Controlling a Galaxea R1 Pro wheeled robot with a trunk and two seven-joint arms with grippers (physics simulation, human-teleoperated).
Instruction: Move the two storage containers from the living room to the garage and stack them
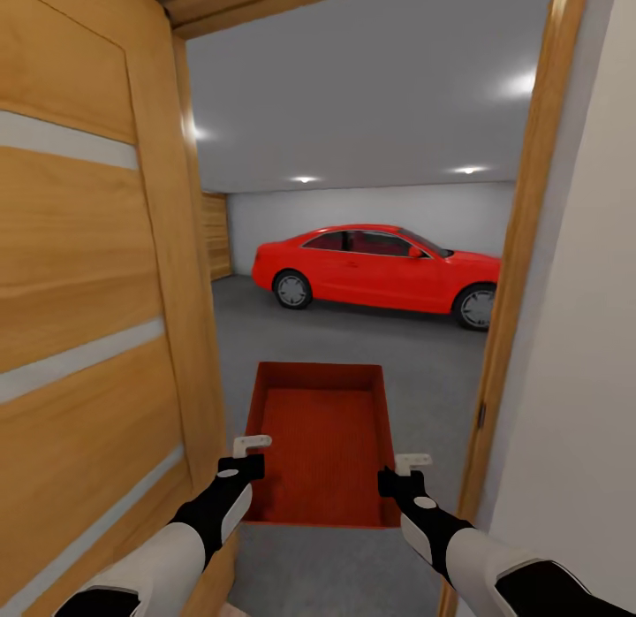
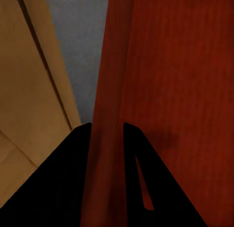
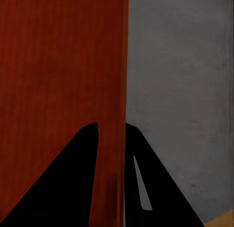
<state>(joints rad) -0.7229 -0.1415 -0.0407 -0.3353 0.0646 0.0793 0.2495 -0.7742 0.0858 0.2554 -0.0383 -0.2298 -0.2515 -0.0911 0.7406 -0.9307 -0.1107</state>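
**Red bin carried through the door to the garage**

No words or labels can be read on anything here.

Both arms reach forward and low, side by side, with an orange-red storage container (image 1: pixel 322 445) held between them. The left gripper (image 1: pixel 250 453) has the bin's left wall near the close corner. The right gripper (image 1: pixel 405 472) has the right wall near its close corner. Each arm has a white sleeve and a black wrist, and the wrists point ahead toward the garage.

In the left wrist view the jaws of the left gripper (image 2: pixel 106 139) sit on both sides of the thin red wall (image 2: pixel 109 90), one dark finger (image 2: pixel 63 183) outside and one inside. They are nearly closed, pinching the wall. In the right wrist view the right gripper (image 3: pixel 111 136) does the same on its wall (image 3: pixel 116 80), jaws tight on it.

The bin is open on top and looks empty. It hangs level above the grey floor (image 1: pixel 424 369), right in the doorway. A wooden door (image 1: pixel 97 272) stands open on the left, close to the left arm. A wooden door frame (image 1: pixel 521 237) and a white wall (image 1: pixel 583 334) are on the right.

Farther in, a shiny red car (image 1: pixel 380 268) is parked on the garage floor, well apart from the bin.
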